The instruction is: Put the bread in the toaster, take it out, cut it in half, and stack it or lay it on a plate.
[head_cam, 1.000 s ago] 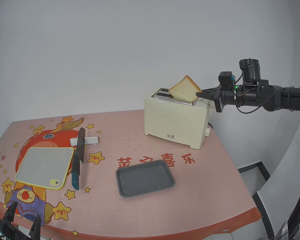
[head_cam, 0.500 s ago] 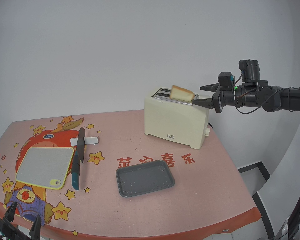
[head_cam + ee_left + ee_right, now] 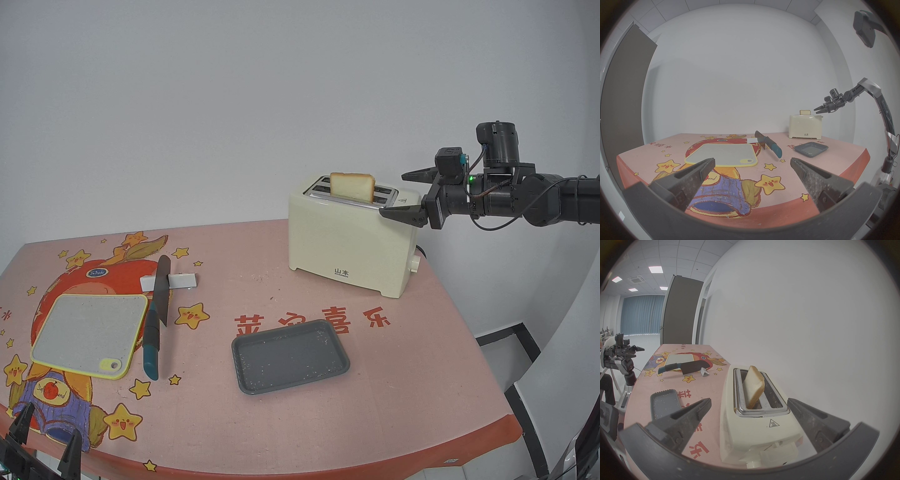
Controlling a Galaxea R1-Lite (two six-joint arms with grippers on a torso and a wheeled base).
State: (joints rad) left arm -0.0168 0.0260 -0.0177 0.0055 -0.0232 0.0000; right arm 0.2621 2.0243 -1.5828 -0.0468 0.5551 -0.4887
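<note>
One bread (image 3: 352, 186) slice stands part-sunk, leaning, in a toaster (image 3: 350, 244) slot, the right gripper (image 3: 392, 194) spread wide and empty at the toaster's end, the left gripper (image 3: 752, 160) likewise agape near the table's (image 3: 406, 375) corner.

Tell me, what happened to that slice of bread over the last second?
The right gripper opened and released the pale square bread slice, which sank from a tilted hold into a slot of the cream toaster. The grey rectangular tray, blue-handled knife and yellow-rimmed cutting board stayed put.
</note>
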